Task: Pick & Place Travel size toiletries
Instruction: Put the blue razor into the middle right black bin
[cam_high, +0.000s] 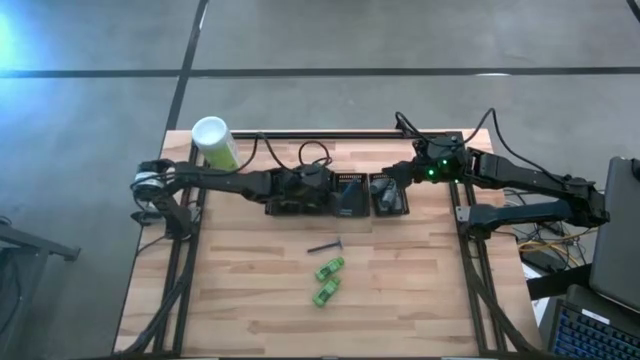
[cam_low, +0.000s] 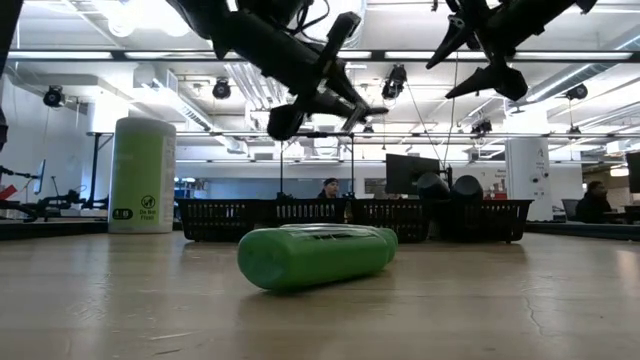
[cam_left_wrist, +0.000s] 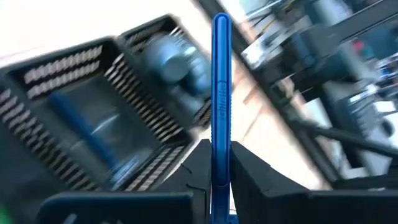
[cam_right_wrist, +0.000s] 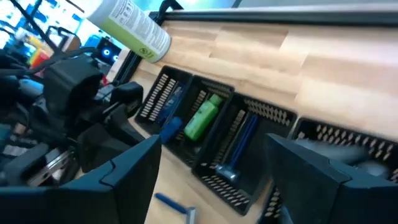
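Pale wooden planks formed the table (cam_high: 250, 290), where black mesh bins (cam_high: 340, 193) were lined up. A thin blue razor (cam_left_wrist: 220, 93) was pinched upright between the left gripper's (cam_left_wrist: 217, 186) fingers, above the bins. The right gripper (cam_right_wrist: 211, 180) was held with fingers spread wide over the bins' end. Two green tubes (cam_high: 327, 280) and another razor (cam_high: 326, 246) were left on the planks, well apart from both grippers.

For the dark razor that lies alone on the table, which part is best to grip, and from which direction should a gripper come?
Probably the thin straight handle of the razor, near its middle, coming straight down from above. It lies flat on bare wood, apart from the two green tubes, so fingers can close across its narrow width. The head end is wider and less even.
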